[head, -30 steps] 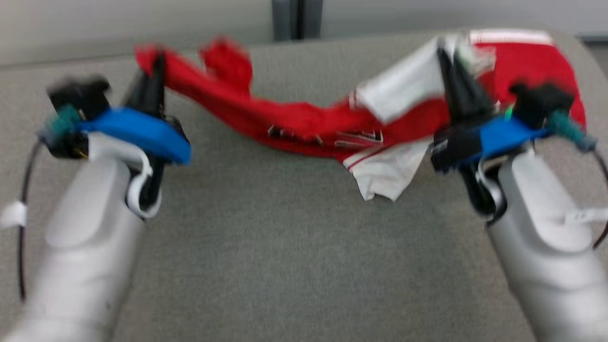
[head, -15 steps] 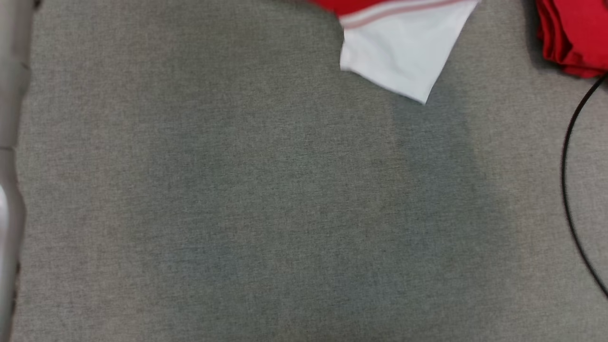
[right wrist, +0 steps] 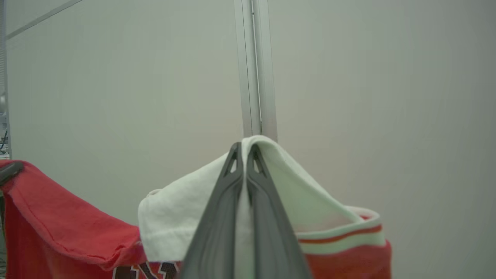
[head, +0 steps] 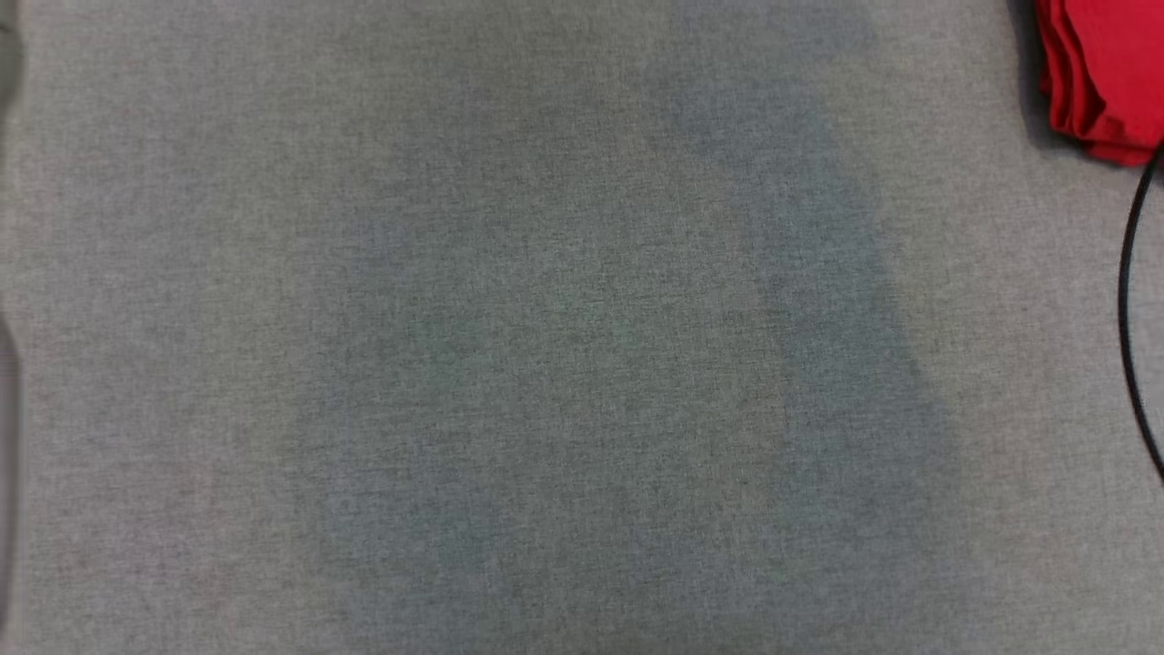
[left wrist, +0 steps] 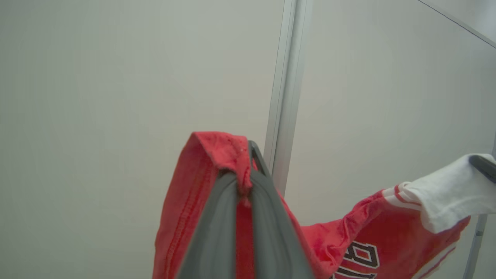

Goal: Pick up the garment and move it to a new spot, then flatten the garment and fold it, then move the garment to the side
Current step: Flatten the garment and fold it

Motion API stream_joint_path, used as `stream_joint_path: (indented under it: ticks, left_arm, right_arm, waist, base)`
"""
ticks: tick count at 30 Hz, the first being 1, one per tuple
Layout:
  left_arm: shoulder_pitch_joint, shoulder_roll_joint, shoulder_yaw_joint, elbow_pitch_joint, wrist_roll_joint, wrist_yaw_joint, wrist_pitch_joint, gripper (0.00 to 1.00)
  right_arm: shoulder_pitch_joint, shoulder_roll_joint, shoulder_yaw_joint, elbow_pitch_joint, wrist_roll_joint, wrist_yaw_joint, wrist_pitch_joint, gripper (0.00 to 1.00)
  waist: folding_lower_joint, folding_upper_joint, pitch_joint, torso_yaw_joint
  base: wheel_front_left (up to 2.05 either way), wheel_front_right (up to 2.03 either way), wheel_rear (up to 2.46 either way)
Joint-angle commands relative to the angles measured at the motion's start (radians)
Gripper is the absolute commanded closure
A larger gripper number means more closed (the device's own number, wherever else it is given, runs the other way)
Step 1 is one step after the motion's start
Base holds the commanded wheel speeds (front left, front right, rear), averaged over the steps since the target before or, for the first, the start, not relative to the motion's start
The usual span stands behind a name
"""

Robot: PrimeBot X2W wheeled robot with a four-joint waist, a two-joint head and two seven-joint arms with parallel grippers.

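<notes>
While my left jaws pinch shut on a red hem of the garment [left wrist: 182,217], my right jaws clamp shut on its white sleeve [right wrist: 174,217]. Red cloth with dark lettering sags between them. Below, a red fold [head: 1105,82] shows over the grey surface [head: 455,364], beside a black cable [head: 1128,318]. Beyond stands a pale wall [left wrist: 116,77] with an upright post [left wrist: 285,97].

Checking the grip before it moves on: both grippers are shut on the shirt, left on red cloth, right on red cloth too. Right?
Not quite. The right gripper is shut on the white sleeve, not red cloth; the right wrist view shows it. The left gripper is shut on red cloth of the shirt, as you said.
</notes>
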Motion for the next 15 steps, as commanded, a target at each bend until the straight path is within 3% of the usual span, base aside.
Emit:
stream_joint_path:
  ticks: [1, 8, 15]
  left_arm:
    - [0.068, 0.003, -0.017, -0.008, -0.030, -0.002, -0.014, 1.00]
    - [0.358, 0.043, -0.065, -0.091, -0.100, -0.002, -0.051, 1.00]
    - [0.728, 0.044, 0.093, -0.261, -0.066, -0.002, -0.053, 1.00]
  right_arm:
    - [0.078, -0.003, 0.020, -0.005, 0.015, 0.000, -0.004, 1.00]
    - [0.405, 0.015, 0.051, -0.102, 0.074, 0.000, -0.005, 1.00]
    - [0.750, 0.002, 0.080, -0.237, 0.111, 0.000, -0.005, 1.00]
  waist:
    - [0.0000, 0.0001, -0.005, 0.001]
    - [0.0000, 0.0001, -0.040, -0.013]
    - [0.0000, 0.0001, -0.102, -0.014]
  base:
    - [0.00, 0.00, 0.00]
    - [0.00, 0.00, 0.00]
    - [0.00, 0.00, 0.00]
